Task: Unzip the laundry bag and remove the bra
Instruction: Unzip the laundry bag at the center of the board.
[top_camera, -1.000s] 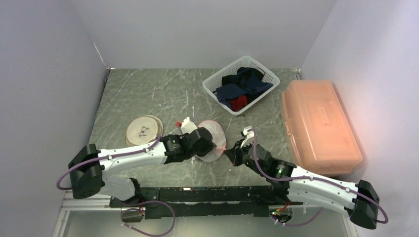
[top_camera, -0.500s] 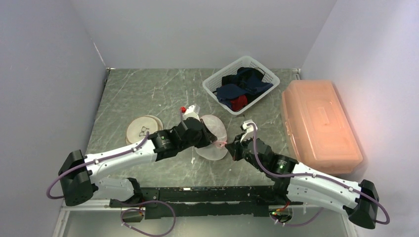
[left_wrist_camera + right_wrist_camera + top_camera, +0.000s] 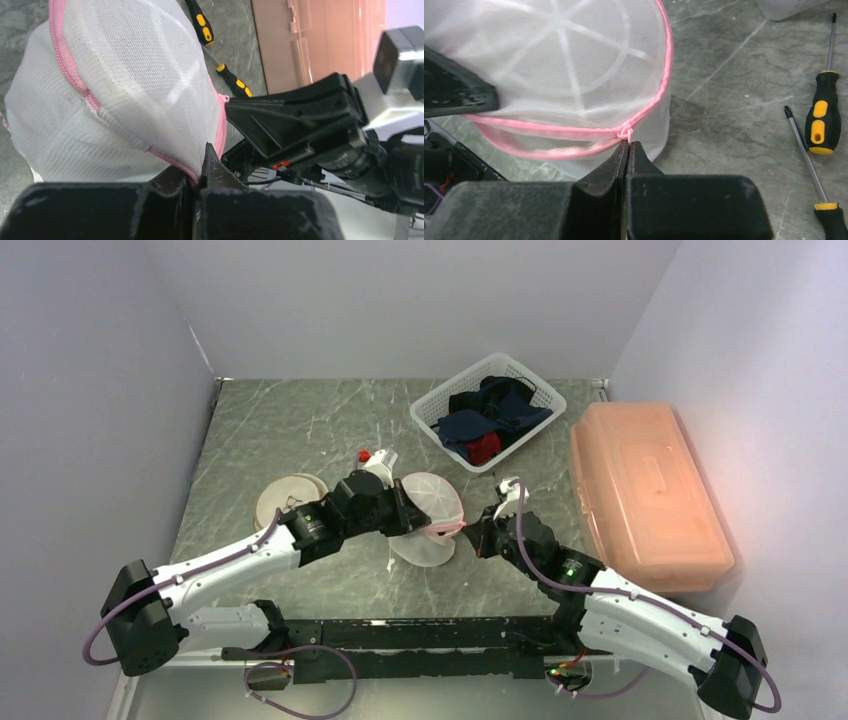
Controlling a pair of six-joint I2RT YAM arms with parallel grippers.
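- Both arms reach farther from their bases than a second ago, and the laundry bag (image 3: pixel 432 502) sits farther up the table (image 3: pixel 290 430) with them.
- Top view: the bag stands tilted between the two claws, at mid-table. The left gripper (image 3: pixel 407 512) clamps its left edge; the right gripper (image 3: pixel 472 532) meets its right edge. A white basket (image 3: pixel 428 418) of dark clothes lies beyond, an orange box (image 3: pixel 640 490) to the right, and a round cream disc (image 3: pixel 283 502) to the left.
- Left wrist view: the left gripper (image 3: pixel 199 172) has its fingers pressed together on the bag's (image 3: pixel 125 75) pink-trimmed mesh rim. The right gripper (image 3: pixel 280 117) touches the pink seam opposite. Two screwdrivers (image 3: pixel 231 79) lie on the table behind.
- Right wrist view: the right gripper (image 3: pixel 628 149) is closed, pinching the pink zip pull (image 3: pixel 625 132) on the bag's (image 3: pixel 574 50) seam. White ribs show through the mesh; the contents cannot be made out.
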